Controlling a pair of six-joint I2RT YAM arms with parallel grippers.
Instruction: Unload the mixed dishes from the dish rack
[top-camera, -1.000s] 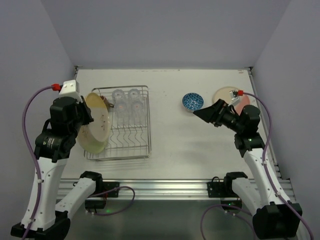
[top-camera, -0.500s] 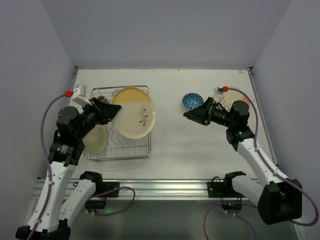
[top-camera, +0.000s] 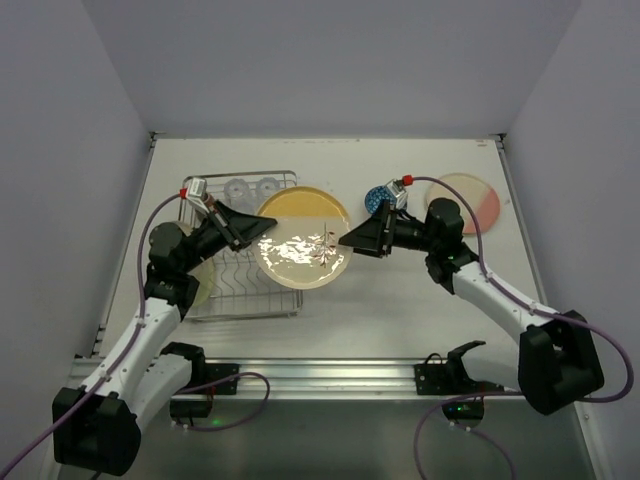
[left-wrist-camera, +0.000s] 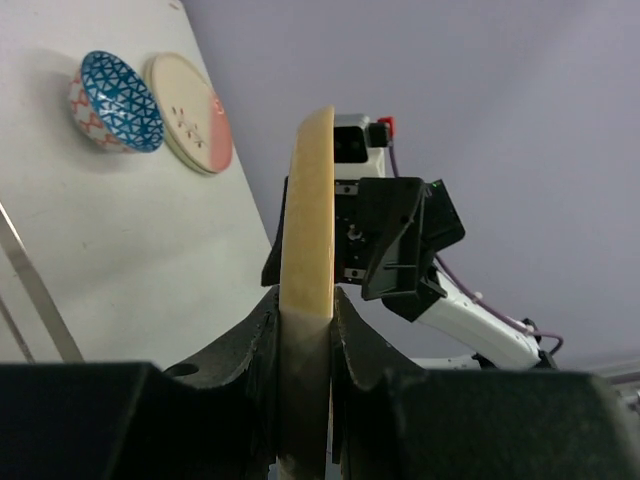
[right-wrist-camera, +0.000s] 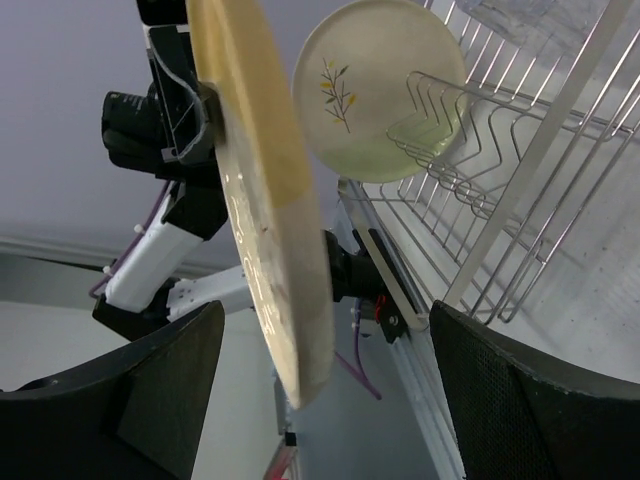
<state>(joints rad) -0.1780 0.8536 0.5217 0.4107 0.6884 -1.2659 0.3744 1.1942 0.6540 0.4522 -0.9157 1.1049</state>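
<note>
Cream glaze catches the lamp on the large round cream plate (top-camera: 303, 252), which hangs in the air just right of the rectangular silver wire dish rack (top-camera: 250, 290), over the middle of the pale surface (top-camera: 400, 300). The left pincer (top-camera: 262, 228) holds it. Seen from the left wrist, the two dark fingers (left-wrist-camera: 262, 330) are clamped on either face of the plate's rim, with the plate rising edge-on between them. The right pincer (top-camera: 347, 242) sits at the plate's opposite, right-hand edge, its own fingers (right-wrist-camera: 150, 390) spread wide. From the right wrist the plate's rim points in toward the gap between them, and I cannot see either one touching it.

In the rack, a second round cream plate with a small leaf sprig (right-wrist-camera: 375, 90) stands tilted against the prongs at the near left corner. Clear drinking glasses (top-camera: 237, 188) show at the rack's far end, two of them in sight, just beyond the held plate. Over to the right, on the surface, a small blue-patterned bowl (left-wrist-camera: 110, 88) sits just beside a low stack of round cream plates with a pink patch (top-camera: 465, 197). The bowl is on their left, and from above the right arm (top-camera: 480, 290) covers part of it.
</note>
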